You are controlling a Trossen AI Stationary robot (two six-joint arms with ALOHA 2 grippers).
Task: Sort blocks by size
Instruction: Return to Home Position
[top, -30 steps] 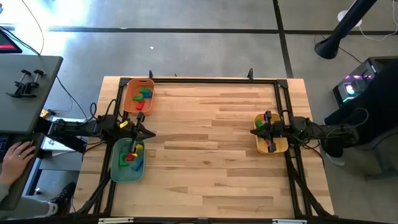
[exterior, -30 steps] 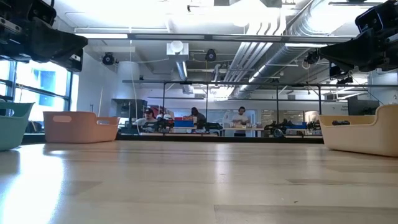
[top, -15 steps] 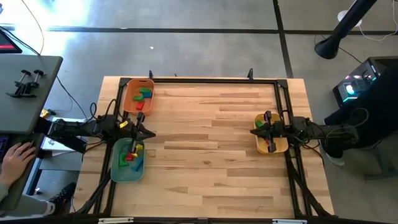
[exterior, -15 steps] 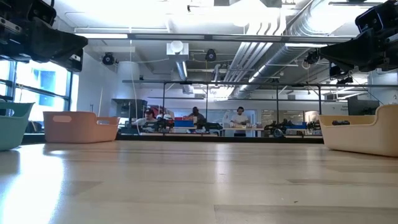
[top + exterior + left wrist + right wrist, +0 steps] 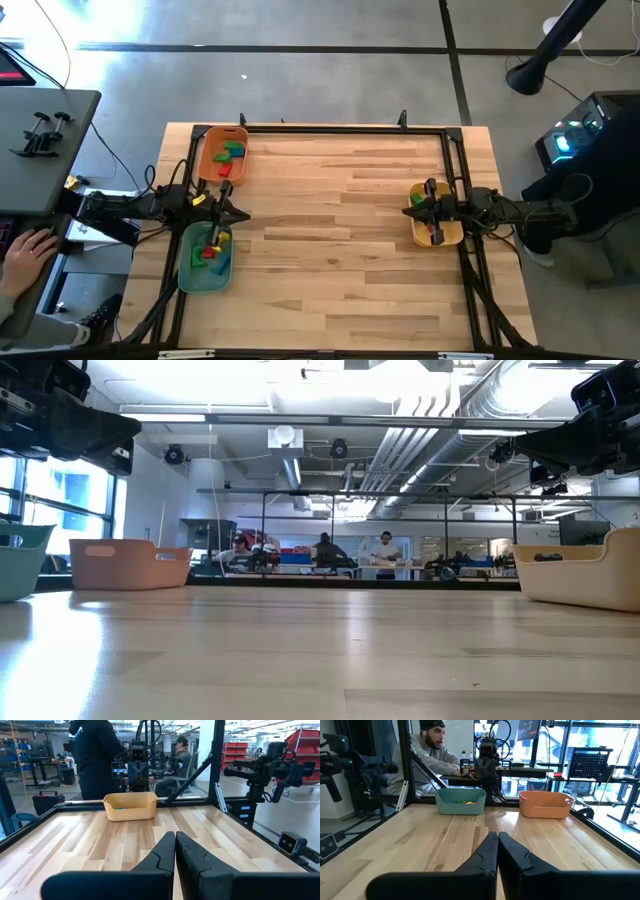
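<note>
Left claw [image 5: 238, 213]: fingers pressed together, holding nothing, at the table's [image 5: 340, 250] left side, between the orange tray [image 5: 205, 140] and the teal tray [image 5: 188, 272].
Right claw [image 5: 408, 210]: fingers together, holding nothing, over the yellow tray's [image 5: 455, 238] inner rim.
Blocks [image 5: 229, 154]: lying inside the three trays.

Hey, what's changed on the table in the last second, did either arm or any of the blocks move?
Nothing on the table visibly changed. The left gripper and right gripper stayed shut and empty at their own ends of the table. The blocks lie as before in the orange tray, teal tray and yellow tray. Only a person in the room behind shifted slightly.
</note>
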